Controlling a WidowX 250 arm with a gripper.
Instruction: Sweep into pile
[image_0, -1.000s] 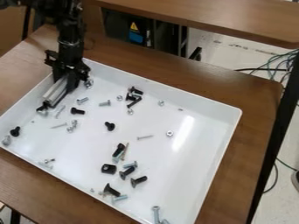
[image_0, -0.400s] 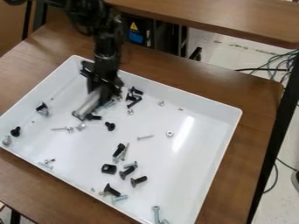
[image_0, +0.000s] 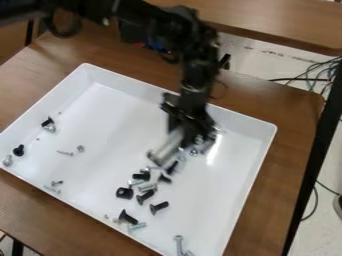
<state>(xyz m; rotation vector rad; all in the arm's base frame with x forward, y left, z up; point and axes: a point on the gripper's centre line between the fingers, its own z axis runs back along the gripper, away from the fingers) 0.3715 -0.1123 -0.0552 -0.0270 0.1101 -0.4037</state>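
The black gripper (image_0: 184, 131) hangs low over the right-centre part of the white tray (image_0: 100, 107), shut on a blurred silver sweeping tool (image_0: 164, 151) that slants down to the left. Loose screws and nuts lie around the tool's lower end, partly hidden by it. Just below and left is a loose cluster with a black screw (image_0: 141, 176), a square black piece (image_0: 124, 193) and another black screw (image_0: 159, 207). Further down lies one more black screw (image_0: 127, 217). Scattered at the left are a black screw (image_0: 19, 150) and a small silver screw (image_0: 65, 153).
Raised walls surround the tray, which stands on a brown wooden table (image_0: 294, 150). Near the tray's bottom corner lies a long silver bolt (image_0: 178, 244). Another wooden surface (image_0: 267, 25) is behind, with cables on the floor at the right.
Gripper and tool have swept from the tray's upper left to the right and down. Screws from the upper middle have shifted toward the centre and right, beside the tool and cluster.
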